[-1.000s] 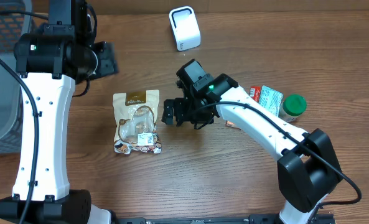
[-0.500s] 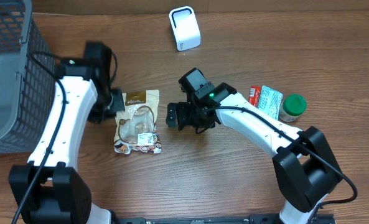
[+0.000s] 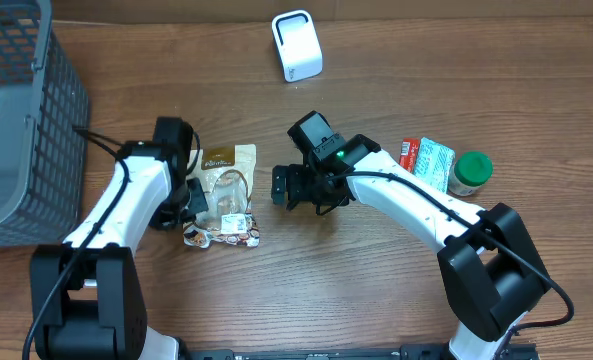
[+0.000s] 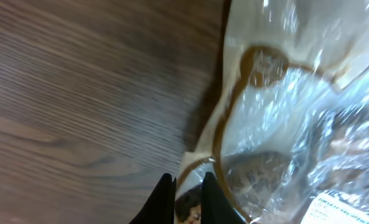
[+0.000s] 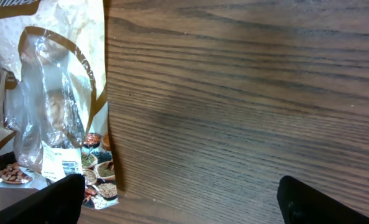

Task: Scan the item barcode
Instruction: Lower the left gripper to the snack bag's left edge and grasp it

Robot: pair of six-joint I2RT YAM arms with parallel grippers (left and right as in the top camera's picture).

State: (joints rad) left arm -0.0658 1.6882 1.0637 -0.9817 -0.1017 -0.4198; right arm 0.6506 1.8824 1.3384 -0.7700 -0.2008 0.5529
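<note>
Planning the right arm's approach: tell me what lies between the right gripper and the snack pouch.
Nothing but a narrow strip of bare wooden table separates the open right gripper from the snack pouch; the overhead view shows this.

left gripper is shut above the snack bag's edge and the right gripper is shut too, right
No. The left gripper is shut above the snack bag at its edge, but the right gripper is wide open; the right wrist view shows its jaws far apart.

Brown wood-grain table
</note>
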